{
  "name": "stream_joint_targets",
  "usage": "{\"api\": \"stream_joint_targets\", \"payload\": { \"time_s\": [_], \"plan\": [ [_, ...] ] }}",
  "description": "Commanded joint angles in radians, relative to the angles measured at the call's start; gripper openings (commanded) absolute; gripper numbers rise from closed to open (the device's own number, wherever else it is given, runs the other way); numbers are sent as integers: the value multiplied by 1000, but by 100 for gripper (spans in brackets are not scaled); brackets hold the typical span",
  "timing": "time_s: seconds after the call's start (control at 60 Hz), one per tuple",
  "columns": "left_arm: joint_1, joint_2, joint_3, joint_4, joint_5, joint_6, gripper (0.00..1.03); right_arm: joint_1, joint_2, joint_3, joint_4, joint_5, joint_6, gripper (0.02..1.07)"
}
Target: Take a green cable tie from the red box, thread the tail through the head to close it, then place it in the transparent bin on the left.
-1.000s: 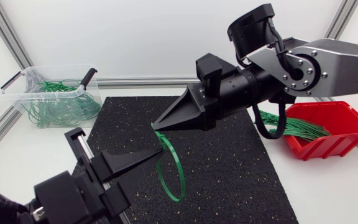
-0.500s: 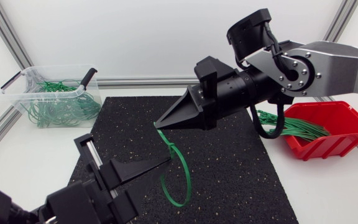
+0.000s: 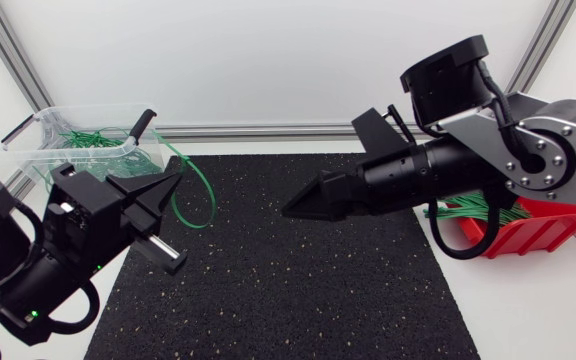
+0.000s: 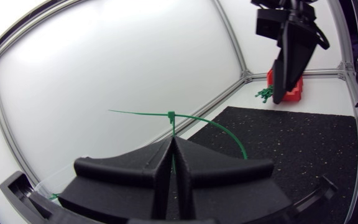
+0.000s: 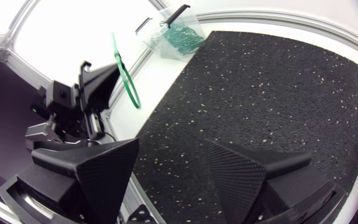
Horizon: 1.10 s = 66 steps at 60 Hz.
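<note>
Left gripper (image 3: pixel 172 182) is pinched tight on the looped green cable tie (image 4: pixel 170 116) — held in the air near the transparent bin (image 3: pixel 28 135). Right gripper (image 5: pixel 169 146) hangs over the black mat (image 3: pixel 298 280), fingers spread wide — empty.

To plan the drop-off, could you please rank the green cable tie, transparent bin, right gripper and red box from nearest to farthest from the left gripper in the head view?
1. Green cable tie, pinched in the left gripper.
2. Transparent bin, just behind it, far left.
3. Right gripper, over the mat's middle.
4. Red box, far right.
</note>
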Motion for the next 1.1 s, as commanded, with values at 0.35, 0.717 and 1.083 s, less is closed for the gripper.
{"api": "stream_joint_targets", "payload": {
  "time_s": [0.35, 0.717, 1.083],
  "plan": [
    [623, 384, 500, -83, 85, -237, 4, -41, -67, -88, 55, 287, -140, 102],
    [784, 787, 1012, -528, 73, -427, 4, -41, -148, -133, 46, 315, -146, 102],
    [786, 1102, 1271, -879, -10, -459, 101, -58, -222, -164, 5, 344, -175, 102]
  ]
}}
